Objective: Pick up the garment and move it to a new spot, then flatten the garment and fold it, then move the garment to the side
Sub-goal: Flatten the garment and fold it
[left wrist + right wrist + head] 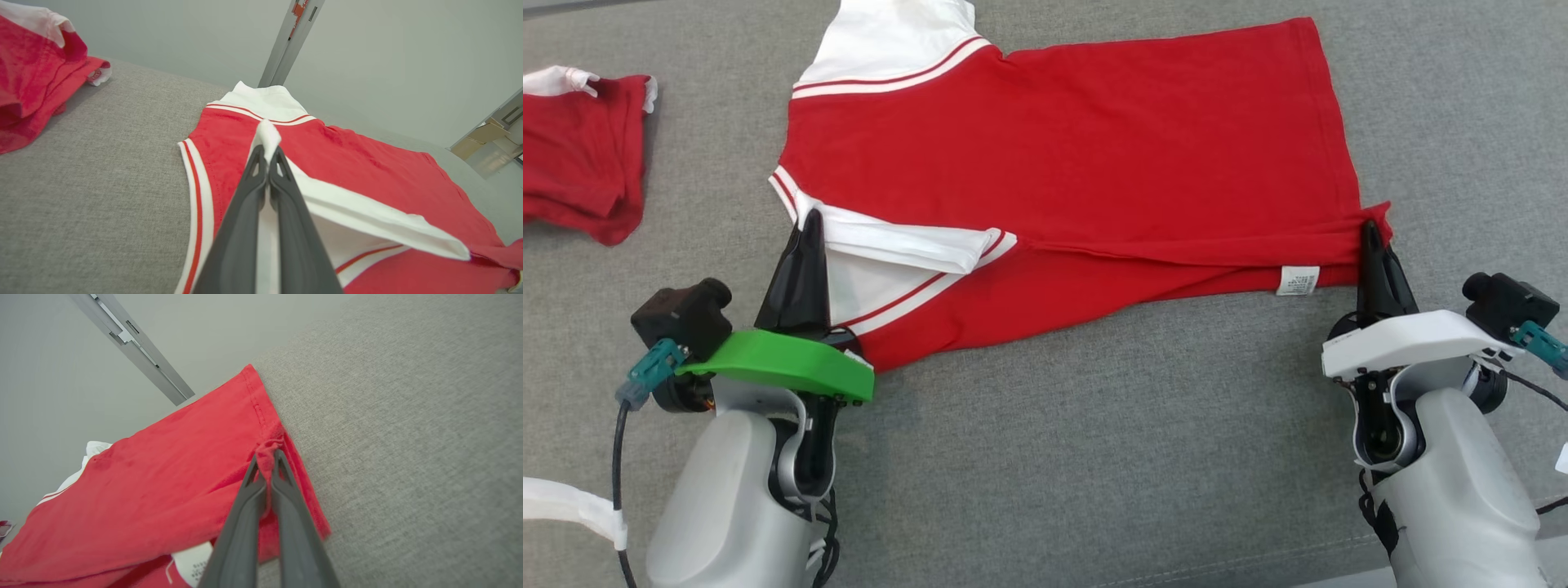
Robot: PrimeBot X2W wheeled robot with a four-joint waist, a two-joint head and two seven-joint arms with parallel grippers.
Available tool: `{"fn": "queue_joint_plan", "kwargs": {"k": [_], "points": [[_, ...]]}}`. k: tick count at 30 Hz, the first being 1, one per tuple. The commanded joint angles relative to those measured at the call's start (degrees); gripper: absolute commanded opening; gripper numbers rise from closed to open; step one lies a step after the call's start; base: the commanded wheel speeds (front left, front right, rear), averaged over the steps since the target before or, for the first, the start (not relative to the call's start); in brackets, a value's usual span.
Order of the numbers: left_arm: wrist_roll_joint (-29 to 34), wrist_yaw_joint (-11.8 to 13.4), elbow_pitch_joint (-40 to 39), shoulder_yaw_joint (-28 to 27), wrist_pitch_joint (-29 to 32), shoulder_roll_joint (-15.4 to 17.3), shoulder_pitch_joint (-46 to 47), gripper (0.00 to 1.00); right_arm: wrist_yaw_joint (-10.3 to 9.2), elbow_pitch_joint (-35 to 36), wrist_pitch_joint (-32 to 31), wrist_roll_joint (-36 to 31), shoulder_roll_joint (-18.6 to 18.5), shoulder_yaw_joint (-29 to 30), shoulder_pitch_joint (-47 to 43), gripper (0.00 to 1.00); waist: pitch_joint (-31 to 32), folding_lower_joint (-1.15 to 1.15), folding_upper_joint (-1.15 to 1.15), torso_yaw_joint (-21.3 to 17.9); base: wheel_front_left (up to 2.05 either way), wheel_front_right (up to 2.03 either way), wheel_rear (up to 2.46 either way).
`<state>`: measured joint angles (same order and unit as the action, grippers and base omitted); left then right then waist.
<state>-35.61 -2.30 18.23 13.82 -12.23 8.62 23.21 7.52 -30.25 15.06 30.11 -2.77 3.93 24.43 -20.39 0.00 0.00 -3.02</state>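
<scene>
Nearest to you, the left gripper (810, 220) is closed on the white near sleeve (907, 245), and the right gripper (1370, 229) is closed on the red hem corner (267, 452) of the red cotton T-shirt with white sleeves (1094, 139). The shirt lies on the grey woven cloth surface (1094, 425) with its long axis from left to right. Its body is on the far side of both grippers, so I judge that you must carry the near edge away from you, both arms together.

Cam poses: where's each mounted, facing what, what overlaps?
Head: on the head, facing down at the red shirt on grey fabric; forearms, left gripper, right gripper show.
Left wrist: looks along its jaws, shut on the white sleeve.
Right wrist: looks along its jaws, shut on the hem corner.
Shared: head and left wrist both see the second red garment.
</scene>
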Motion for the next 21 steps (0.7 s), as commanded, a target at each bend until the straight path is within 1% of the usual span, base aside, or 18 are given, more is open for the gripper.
{"fn": "queue_joint_plan", "kwargs": {"k": [1,2,3,4,5,6,11,14,18,21], "points": [[0.57,-0.28,1.42,-0.02,-0.58,0.08,1.61,0.00,-0.06,-0.43,0.17,-0.53,-0.21,0.03,1.19,0.00,-0.31,0.00,0.00,-0.23,0.00,0.00,0.00],[0.78,-0.22,2.57,-0.08,-0.80,0.01,2.37,0.00,-0.06,-0.49,0.17,-1.02,-0.22,0.30,1.66,0.12,-0.35,0.00,0.00,-0.29,0.00,0.00,0.00],[1.08,-0.16,3.36,-0.21,-1.16,-0.07,2.89,0.07,-0.06,-0.37,0.17,-1.16,-0.24,0.79,1.97,0.49,-0.36,0.00,0.00,-0.32,0.00,0.00,0.00],[1.28,-0.08,4.09,-0.51,-1.58,-0.33,3.37,0.39,-0.07,-0.08,0.17,-1.17,-0.24,1.04,2.15,1.00,-0.30,0.00,0.00,-0.33,0.00,0.00,0.00],[1.38,-0.06,4.49,-0.79,-1.94,-0.58,3.66,0.96,-0.07,-0.08,0.16,-1.17,-0.17,1.09,2.11,1.00,-0.20,0.00,0.00,-0.33,0.00,0.00,0.00],[1.55,-0.11,4.88,-1.22,-2.21,-0.81,3.97,1.00,-0.07,0.19,0.16,-1.21,-0.17,1.17,2.19,1.00,-0.07,0.00,0.00,-0.30,0.00,0.00,0.00],[2.26,-1.29,4.36,-2.52,-2.98,-1.79,3.80,1.00,-0.06,3.06,0.16,-2.83,-0.18,1.75,1.07,1.00,0.84,0.00,0.00,-0.09,0.00,0.00,0.00],[2.71,-1.83,2.84,-3.79,-2.98,-2.33,2.45,1.00,-0.06,5.73,0.16,-4.94,-0.17,1.82,-0.47,1.00,1.72,0.00,0.00,0.03,0.00,0.00,0.00],[3.05,-2.54,0.06,-5.42,-2.90,-2.91,-0.94,1.00,-0.06,8.88,0.16,-8.42,-0.18,1.91,-3.38,1.00,3.31,0.00,0.00,-0.05,0.00,0.00,0.00],[3.07,-2.75,-1.30,-6.13,-2.91,-2.33,-4.70,1.00,-0.06,10.45,0.16,-12.09,-0.19,2.22,-5.87,1.00,4.99,0.00,0.00,-0.08,0.00,0.00,0.00]]}}
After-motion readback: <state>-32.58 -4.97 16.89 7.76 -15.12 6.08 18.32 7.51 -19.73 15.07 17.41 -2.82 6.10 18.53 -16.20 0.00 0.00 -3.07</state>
